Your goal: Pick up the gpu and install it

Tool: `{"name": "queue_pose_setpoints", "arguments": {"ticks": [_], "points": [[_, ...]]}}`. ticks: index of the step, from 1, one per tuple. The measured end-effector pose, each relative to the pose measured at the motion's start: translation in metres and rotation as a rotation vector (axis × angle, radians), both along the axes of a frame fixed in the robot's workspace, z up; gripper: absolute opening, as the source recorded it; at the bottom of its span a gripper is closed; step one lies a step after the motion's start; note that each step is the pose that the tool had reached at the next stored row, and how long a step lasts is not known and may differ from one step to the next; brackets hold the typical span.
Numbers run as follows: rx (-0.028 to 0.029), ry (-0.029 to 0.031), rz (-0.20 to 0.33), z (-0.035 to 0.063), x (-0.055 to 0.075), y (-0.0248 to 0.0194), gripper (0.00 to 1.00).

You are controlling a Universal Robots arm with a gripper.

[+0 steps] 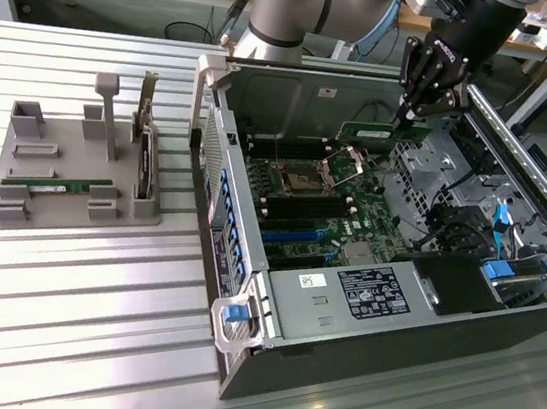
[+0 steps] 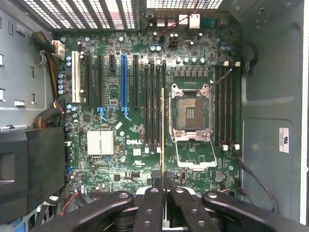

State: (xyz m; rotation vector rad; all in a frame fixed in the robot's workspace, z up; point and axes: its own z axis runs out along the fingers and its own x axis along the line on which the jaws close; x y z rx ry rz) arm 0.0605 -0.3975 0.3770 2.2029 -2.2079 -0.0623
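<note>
In the exterior view my gripper (image 1: 408, 109) hangs over the far side of the open computer case (image 1: 240, 306), shut on a memory module (image 1: 379, 133), a thin green stick held on edge above the motherboard (image 1: 314, 205). In the wrist view the memory module (image 2: 162, 130) appears edge-on as a narrow yellow-green line running out from between my black fingers (image 2: 149, 200). It sits over the long dark slots (image 2: 153, 106) beside the processor socket (image 2: 190, 113). I cannot tell whether it touches a slot. A second green stick (image 1: 69, 185) stands on edge in the grey holder (image 1: 10, 215).
The grey holder stands on the ribbed metal table (image 1: 84, 341) at the exterior view's left, with a dark card (image 1: 145, 162) upright in it. Case walls, a drive cage (image 1: 482, 151) and black shroud (image 2: 29, 169) ring the motherboard. Cables (image 2: 48, 53) run along one side.
</note>
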Motion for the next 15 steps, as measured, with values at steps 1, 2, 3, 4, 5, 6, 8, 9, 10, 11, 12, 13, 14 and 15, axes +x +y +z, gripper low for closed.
{"name": "queue_pose_setpoints", "arguments": {"ticks": [1,2,3,4,5,6,8,9,10,11,12,13,14,15], "points": [[0.0,0.0,0.0,-0.0009,0.0,-0.0001,0.12],[0.0,0.0,0.0,-0.0017,0.0,-0.0001,0.12],[-0.0001,0.0,0.0,-0.0024,0.0,-0.0002,0.12],[0.0,0.0,0.0,-0.0034,0.0,-0.0003,0.12],[-0.0001,0.0,0.0,-0.0041,0.0,-0.0003,0.12],[0.0,0.0,0.0,-0.0045,0.0,-0.0004,0.12],[0.0,0.0,0.0,-0.0065,0.0,-0.0006,0.12],[0.0,0.0,0.0,-0.0071,0.0,-0.0006,0.12],[0.0,0.0,0.0,-0.0078,0.0,-0.0007,0.12],[0.0,0.0,0.0,-0.0086,0.0,-0.0008,0.12],[-0.0001,0.0,0.0,-0.0094,0.0,-0.0009,0.12],[0.0,0.0,0.0,-0.0099,0.0,-0.0009,0.12],[0.0,0.0,0.0,-0.0103,0.0,-0.001,0.12],[0.0,0.0,0.0,-0.0109,0.0,-0.001,0.12]]}}
